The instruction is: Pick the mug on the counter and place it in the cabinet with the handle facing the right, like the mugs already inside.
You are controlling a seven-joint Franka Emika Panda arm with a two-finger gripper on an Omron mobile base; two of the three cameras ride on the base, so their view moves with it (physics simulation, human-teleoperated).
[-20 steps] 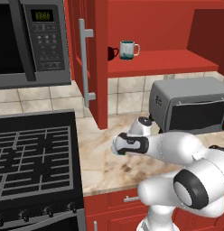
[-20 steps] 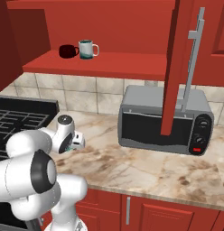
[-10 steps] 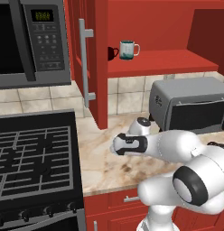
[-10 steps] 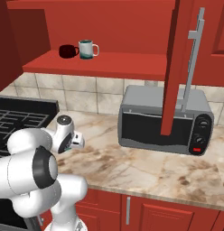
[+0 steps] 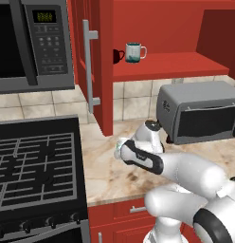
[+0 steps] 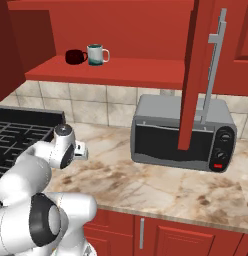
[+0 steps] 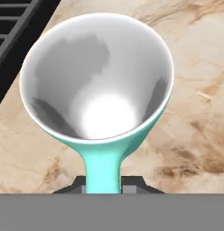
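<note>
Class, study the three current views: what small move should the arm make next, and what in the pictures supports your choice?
Probably lift straight up. The end effector sits at the handle of the mint-teal mug, low over the beige marbled counter, while the red cabinet shelf with the other mugs is well above.

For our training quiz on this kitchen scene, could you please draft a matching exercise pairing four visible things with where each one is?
Things:
1. mint-teal mug with white interior
2. white mug with dark teal body
3. grey toaster oven
4. black gridded stove top

Places:
A. left of the beige marbled stone counter
B. on the red cabinet shelf
C. just ahead of the claw
D. at the counter's back, by the tiled wall

Pairs: 1-C, 2-B, 3-D, 4-A
</note>
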